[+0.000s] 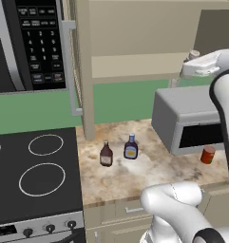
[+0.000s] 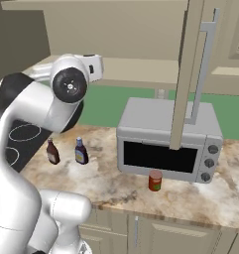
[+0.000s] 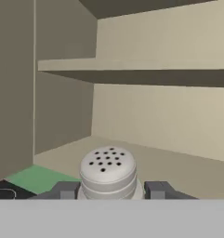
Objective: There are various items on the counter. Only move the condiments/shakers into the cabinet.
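In the hand view my gripper is shut on the short grey-white shaker, whose perforated top stands upright between the fingertips. It is held just above the cabinet's lower shelf, at the front of the open beige cabinet. From the left base view the hand reaches into the cabinet's right part, with the shaker top peeking above it. The blue-capped dark bottle and the slim brown-red bottle stand side by side on the counter.
A grey microwave sits on the counter under the cabinet, a small red can in front of it. The cabinet door hangs open above the microwave. The black stovetop lies to the left. An upper shelf spans the cabinet.
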### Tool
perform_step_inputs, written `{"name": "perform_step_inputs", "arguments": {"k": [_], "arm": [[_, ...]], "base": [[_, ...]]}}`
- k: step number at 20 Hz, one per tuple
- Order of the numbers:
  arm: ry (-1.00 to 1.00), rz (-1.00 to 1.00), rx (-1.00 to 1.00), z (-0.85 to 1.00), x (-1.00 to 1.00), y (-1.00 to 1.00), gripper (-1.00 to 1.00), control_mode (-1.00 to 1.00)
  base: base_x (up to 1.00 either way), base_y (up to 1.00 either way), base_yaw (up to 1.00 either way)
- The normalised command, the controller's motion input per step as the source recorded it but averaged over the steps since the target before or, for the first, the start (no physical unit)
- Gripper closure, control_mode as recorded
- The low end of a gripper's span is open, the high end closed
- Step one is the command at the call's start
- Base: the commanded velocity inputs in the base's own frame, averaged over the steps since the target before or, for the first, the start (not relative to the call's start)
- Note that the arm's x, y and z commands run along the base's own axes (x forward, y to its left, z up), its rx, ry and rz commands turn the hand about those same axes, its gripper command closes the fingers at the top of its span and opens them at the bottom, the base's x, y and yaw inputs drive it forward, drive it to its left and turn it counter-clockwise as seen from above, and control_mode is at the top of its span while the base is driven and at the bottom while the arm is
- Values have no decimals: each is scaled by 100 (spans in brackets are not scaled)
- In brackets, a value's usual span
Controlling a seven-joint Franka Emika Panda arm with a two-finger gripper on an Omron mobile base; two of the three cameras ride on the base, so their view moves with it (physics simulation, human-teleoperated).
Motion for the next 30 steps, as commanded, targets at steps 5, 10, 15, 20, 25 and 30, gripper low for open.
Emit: {"name": "perform_step_inputs", "arguments": {"k": [5, 10, 15, 20, 25, 30], "arm": [[4, -10, 0, 0, 43, 0, 100, -100], [22, -2, 7, 20, 59, 0, 100, -100], [15, 0, 4, 8, 48, -7, 100, -100], [-2, 0, 0, 0, 8, -8, 100, -100], [-3, 0, 0, -5, 1, 1, 100, -100], [-6, -2, -4, -15, 9, 16, 100, -100]], "base": [[0, 0, 0], [0, 0, 0], [0, 0, 0], [0, 0, 0], [0, 0, 0], [0, 0, 0]]}}
